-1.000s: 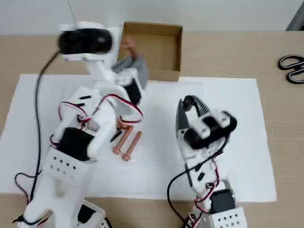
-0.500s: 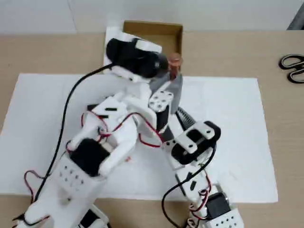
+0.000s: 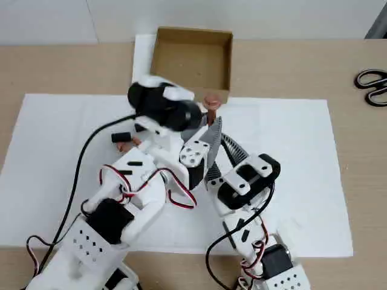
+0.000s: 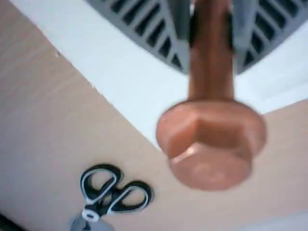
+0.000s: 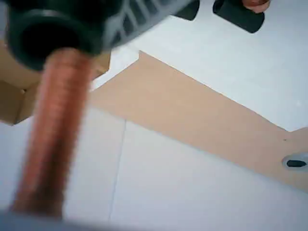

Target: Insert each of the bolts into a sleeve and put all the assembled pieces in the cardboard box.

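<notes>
My left gripper (image 3: pixel 211 125) is shut on a copper bolt (image 3: pixel 211 104), which stands head up over the white paper just in front of the cardboard box (image 3: pixel 192 57). The left wrist view looks at the bolt's hex head (image 4: pixel 211 144), with the shaft between the grey fingers (image 4: pixel 144 19). My right gripper (image 3: pixel 221 158) sits just in front of and below the left one. In the right wrist view it grips a black sleeve (image 5: pixel 42 34), and the bolt's threaded shaft (image 5: pixel 54 134) runs out of the sleeve's mouth. On the paper to the left lie another sleeve (image 3: pixel 120 137) and a bolt (image 3: pixel 128 145).
White paper (image 3: pixel 290 139) covers the middle of the wooden table. Black scissors (image 3: pixel 372 87) lie at the far right edge. Two more black sleeves (image 5: pixel 238 14) rest on the paper in the right wrist view. The box stands open at the back.
The left arm swung from the box back over the paper with the bolt upright, then lowered it. The right arm leaned left to meet it.
</notes>
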Controlling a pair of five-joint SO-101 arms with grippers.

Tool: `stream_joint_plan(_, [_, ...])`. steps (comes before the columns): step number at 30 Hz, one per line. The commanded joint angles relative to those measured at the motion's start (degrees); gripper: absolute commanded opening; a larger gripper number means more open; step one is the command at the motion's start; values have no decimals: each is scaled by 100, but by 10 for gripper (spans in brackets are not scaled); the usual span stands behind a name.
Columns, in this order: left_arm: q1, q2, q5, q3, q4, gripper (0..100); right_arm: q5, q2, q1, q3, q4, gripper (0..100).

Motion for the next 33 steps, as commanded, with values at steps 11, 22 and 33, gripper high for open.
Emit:
stream_joint_plan(11, [-9, -396, -35, 1174, -1222, 7, 44, -110, -22, 26, 523, 4])
stream_joint_plan(22, [0, -396, -800, 1613, -1222, 7, 44, -110, -22, -18, 514, 4])
stream_joint_plan(33, [-18, -396, -809, 1596, -325, 208, 44, -110, -22, -26, 514, 4])
